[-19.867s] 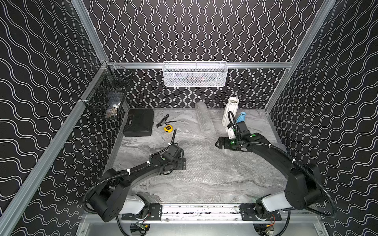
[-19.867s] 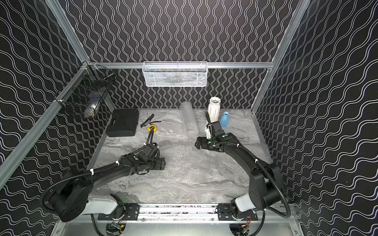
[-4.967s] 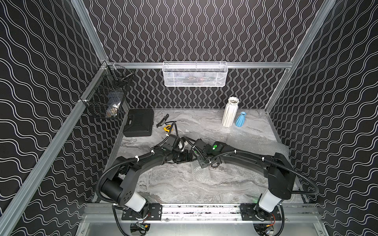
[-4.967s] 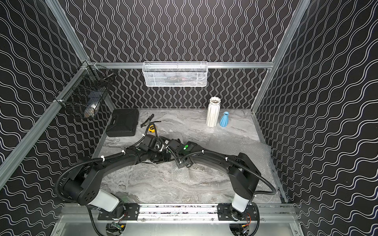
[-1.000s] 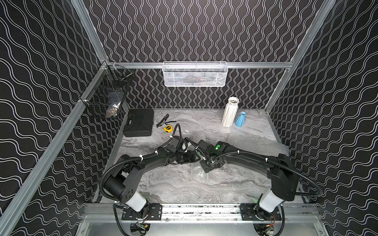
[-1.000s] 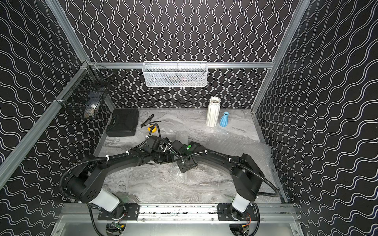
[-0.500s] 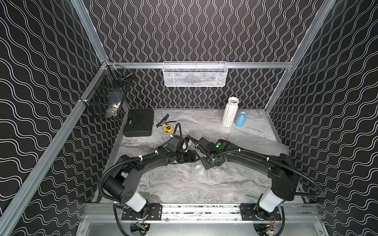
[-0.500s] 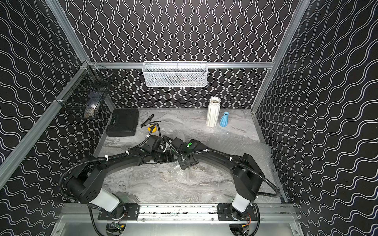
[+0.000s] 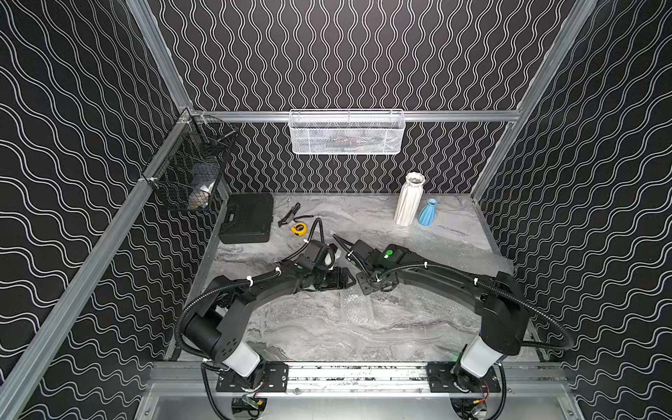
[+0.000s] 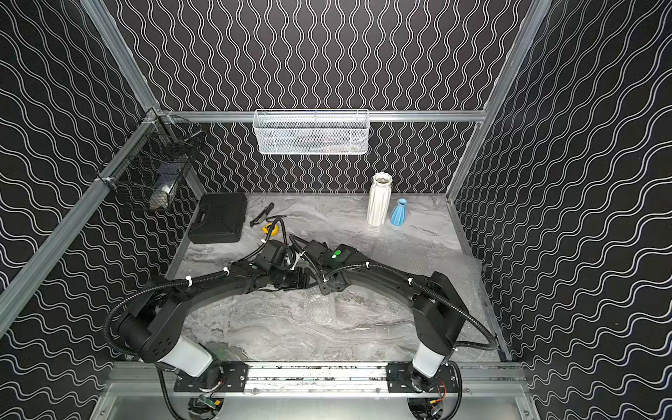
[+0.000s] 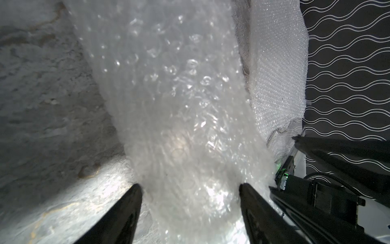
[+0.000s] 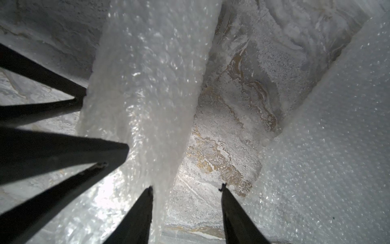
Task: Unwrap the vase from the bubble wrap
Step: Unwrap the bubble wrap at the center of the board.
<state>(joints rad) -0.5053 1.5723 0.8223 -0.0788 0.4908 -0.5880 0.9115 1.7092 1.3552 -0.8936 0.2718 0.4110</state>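
Bubble wrap (image 11: 185, 105) roll gripped by left arm

Left end effector (image 11: 188, 186) clenched on the rolled tube, a finger pressing each side. Right end effector (image 12: 185, 187) released: one finger touches the roll, bare surface (image 12: 232, 105) shows between its fingers. Roll sits mid-surface under both wrists. Flat sheet (image 9: 454, 251) lies near the right wall.

Arms (image 9: 254, 287) reach inward, wrists (image 9: 329, 280) nearly meeting — left gripper (image 11: 188, 186) clamped; right gripper (image 12: 185, 187) parted.
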